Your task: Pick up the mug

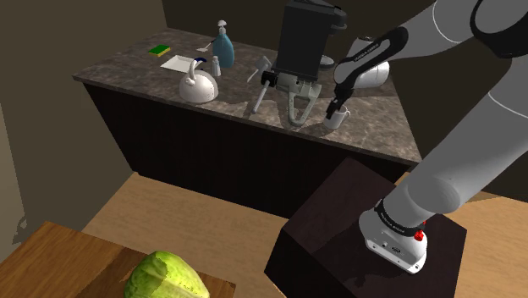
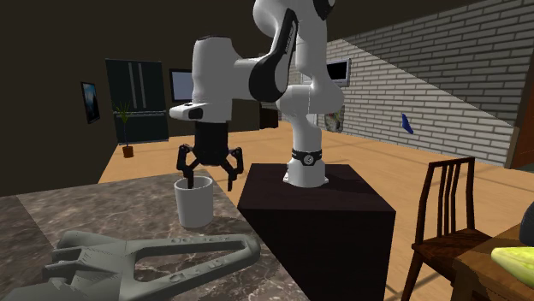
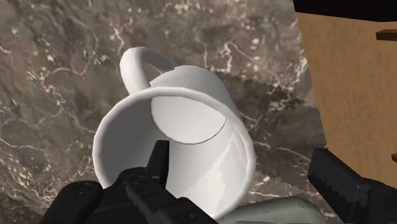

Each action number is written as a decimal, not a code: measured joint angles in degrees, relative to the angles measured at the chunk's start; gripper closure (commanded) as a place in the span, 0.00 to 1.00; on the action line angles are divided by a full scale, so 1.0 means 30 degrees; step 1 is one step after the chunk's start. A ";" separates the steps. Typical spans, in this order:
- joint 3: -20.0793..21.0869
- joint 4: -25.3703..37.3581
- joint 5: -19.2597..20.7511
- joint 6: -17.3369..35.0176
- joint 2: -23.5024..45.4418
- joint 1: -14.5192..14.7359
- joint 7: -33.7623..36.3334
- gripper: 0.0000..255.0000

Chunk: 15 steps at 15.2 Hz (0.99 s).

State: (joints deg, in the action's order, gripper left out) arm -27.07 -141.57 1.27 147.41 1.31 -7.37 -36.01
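A white mug [image 1: 336, 119] stands upright on the dark marble counter [image 1: 135, 74], near the edge by the stand. My black gripper [image 1: 339, 105] hangs just above its rim. The second exterior view has the mug [image 2: 195, 205] under the gripper [image 2: 208, 177], one finger dipping into the mug's mouth and the other outside its wall. From the wrist, the mug [image 3: 191, 108] is seen from above with its handle [image 3: 141, 62] on the far side. The gripper [image 3: 240, 156] is open; the mug's wall lies between its fingers [image 3: 158, 159], and the outer finger stands off from it.
A grey tong-like tool [image 2: 154, 255] lies on the counter beside the mug. Further along stand a black coffee machine [image 1: 303, 38], a white kettle [image 1: 198, 85] and a blue bottle [image 1: 222, 45]. A lettuce [image 1: 166, 278] rests on a wooden table; a chair [image 2: 445, 214] stands beyond the dark stand [image 1: 355, 241].
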 measured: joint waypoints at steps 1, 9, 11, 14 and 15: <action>0.0026 -0.0001 -0.0210 0.0239 0.0263 0.0008 -0.0131 0.00; 0.0081 -0.0104 -0.0614 0.0790 0.0750 -0.0004 -0.0403 1.00; 0.0081 -0.0104 -0.0616 0.0793 0.0751 -0.0004 -0.0403 1.00; 0.0061 -0.0063 -0.0495 0.0620 0.0611 0.0005 -0.0319 1.00; 0.0042 -0.0049 -0.0289 0.0390 0.0368 0.0033 -0.0147 1.00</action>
State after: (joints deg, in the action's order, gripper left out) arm -26.94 -141.72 0.41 148.58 2.41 -7.27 -36.45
